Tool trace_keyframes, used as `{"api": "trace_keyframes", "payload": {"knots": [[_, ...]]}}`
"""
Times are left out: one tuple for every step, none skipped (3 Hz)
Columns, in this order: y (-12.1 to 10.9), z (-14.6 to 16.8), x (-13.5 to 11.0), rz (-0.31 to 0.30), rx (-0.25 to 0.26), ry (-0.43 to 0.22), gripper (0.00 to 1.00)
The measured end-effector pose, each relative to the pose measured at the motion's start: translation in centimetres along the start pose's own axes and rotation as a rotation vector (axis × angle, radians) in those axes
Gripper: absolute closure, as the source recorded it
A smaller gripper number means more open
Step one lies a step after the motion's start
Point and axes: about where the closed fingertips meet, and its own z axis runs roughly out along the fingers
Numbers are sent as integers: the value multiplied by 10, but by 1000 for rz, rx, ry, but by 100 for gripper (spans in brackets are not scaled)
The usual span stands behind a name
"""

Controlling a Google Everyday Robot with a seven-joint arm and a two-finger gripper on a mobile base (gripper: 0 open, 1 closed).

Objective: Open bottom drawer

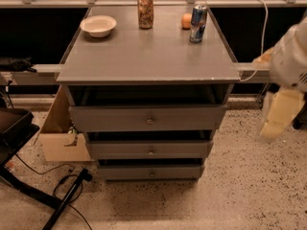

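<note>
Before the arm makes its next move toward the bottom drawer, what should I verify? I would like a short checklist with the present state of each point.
1. Bottom drawer, the lowest slim grey front, in view: ok.
2. Its small round metal knob uncovered: ok.
3. Gripper at the knob: not ok; it hangs right of the grey cabinet, apart from it.
4. Black stand bar on the floor out of the drawer's path: probably ok; it lies left of the front.

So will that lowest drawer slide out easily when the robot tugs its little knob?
Probably, though the grip may slip: the knob on the bottom drawer is small, round and looks metallic. The front looks flat and rigid, so it should move as one stiff piece. The gripper hangs to the right of the cabinet, not touching it.
</note>
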Motion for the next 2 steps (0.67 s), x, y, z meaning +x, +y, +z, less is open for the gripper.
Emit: {"api": "trace_keyframes", "payload": {"knots": [[20,78,10,-28,-50,-10,0],[42,162,19,-21,-84,-15,0]]}}
